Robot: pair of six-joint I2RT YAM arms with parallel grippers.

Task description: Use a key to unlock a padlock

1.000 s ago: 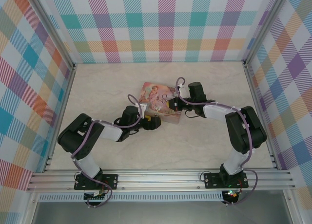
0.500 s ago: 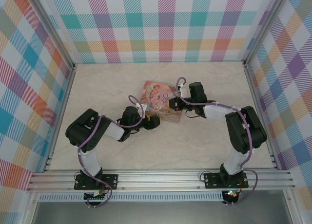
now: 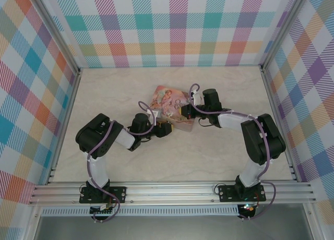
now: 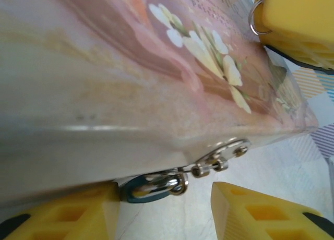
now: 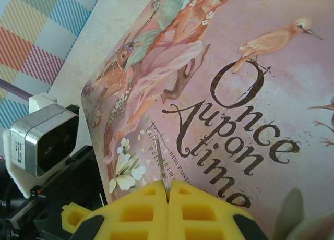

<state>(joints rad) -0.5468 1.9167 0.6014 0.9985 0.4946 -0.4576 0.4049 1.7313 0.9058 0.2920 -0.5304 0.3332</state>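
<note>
My left tool (image 4: pixel 166 206) stands with its yellow fingers apart against the side wall of the pink tin (image 4: pixel 104 88), which lies near the middle of the bench (image 3: pixel 156 162). The blue padlock (image 4: pixel 141 191) sits low at the tin's silvery hasp (image 4: pixel 224 155), just beside one finger. My right tool (image 5: pixel 168 192), fingers pressed together, clamps the thin key (image 5: pixel 161 167), its blade pointing out over the tin's illustrated lid.

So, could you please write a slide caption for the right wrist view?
Right gripper pinching the key over the pink tin.
</note>
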